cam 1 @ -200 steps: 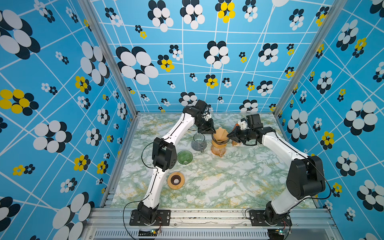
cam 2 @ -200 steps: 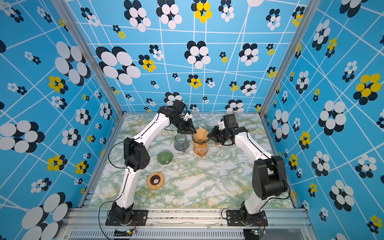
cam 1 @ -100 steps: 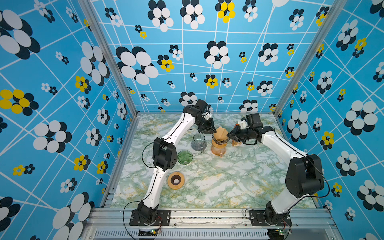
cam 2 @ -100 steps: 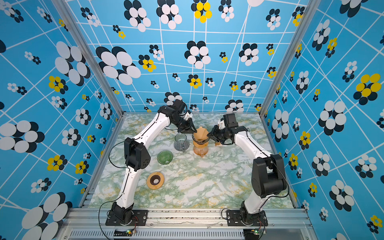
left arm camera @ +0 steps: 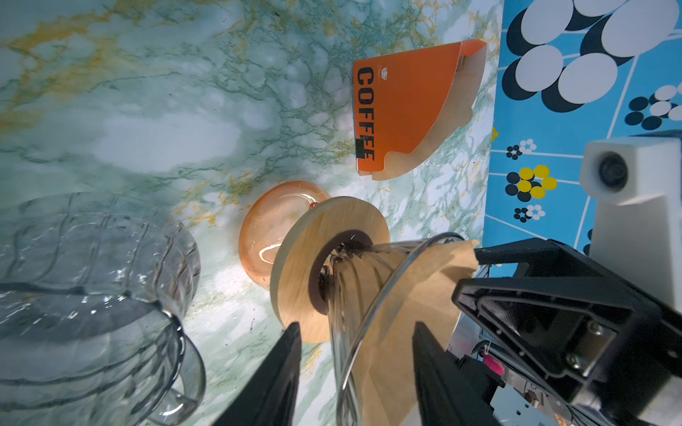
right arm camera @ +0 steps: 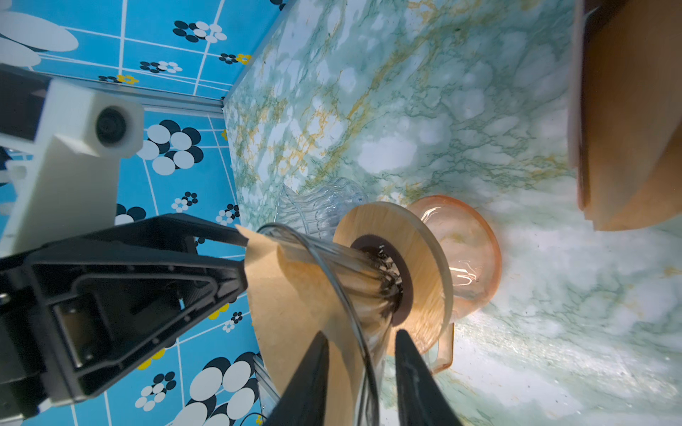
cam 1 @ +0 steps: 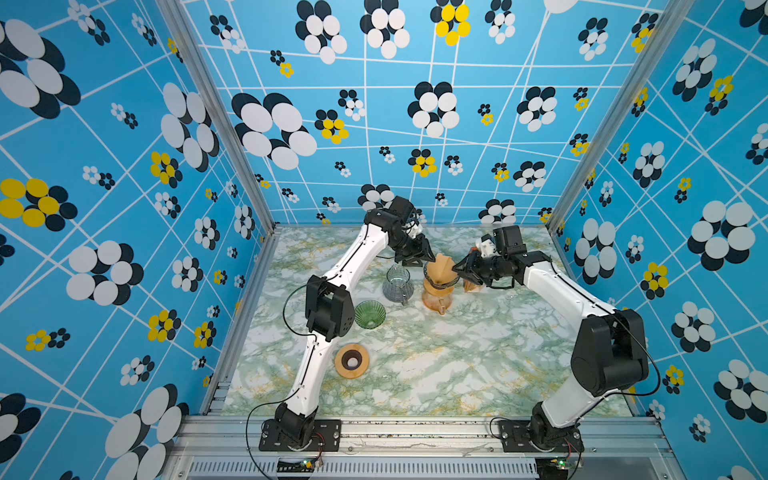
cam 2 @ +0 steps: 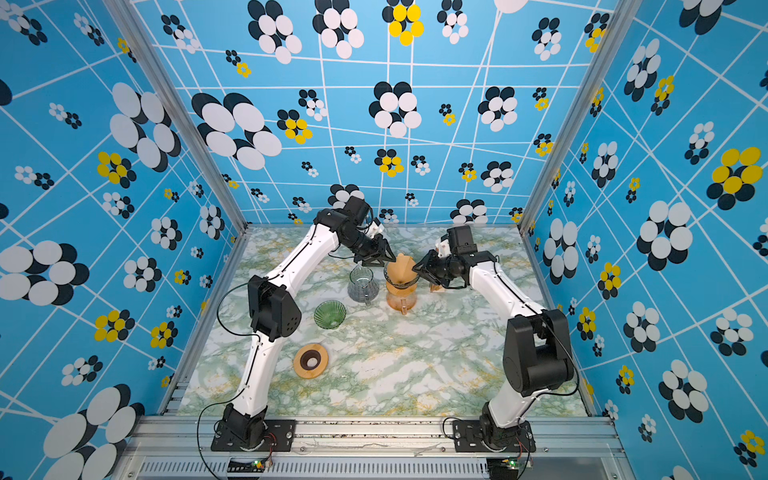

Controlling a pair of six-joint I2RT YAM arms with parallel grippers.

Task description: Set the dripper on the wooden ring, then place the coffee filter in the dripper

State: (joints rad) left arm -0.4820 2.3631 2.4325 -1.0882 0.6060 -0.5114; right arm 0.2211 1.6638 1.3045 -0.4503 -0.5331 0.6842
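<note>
The brown paper coffee filter (cam 1: 441, 265) sat inside the clear glass dripper (left arm camera: 354, 291), its top edge standing above the rim. The dripper's wooden collar (left arm camera: 313, 258) rested on an amber carafe (cam 1: 435, 300) toward the back of the marble bench (cam 1: 457, 365). In both top views the left hand (cam 1: 424, 261) met the rim at 10 o'clock and the right hand (cam 1: 458, 269) at 3 o'clock. Each hand's 2 fingers stood parted, straddling rim and paper without clamping. An orange filter packet (left arm camera: 406, 107) sat near the carafe at 3 o'clock. At 9 o'clock stood a clear glass jug (cam 1: 397, 284), at 8 o'clock a green dripper (cam 1: 370, 314), and at 7 o'clock a wooden ring (cam 1: 351, 360).
</note>
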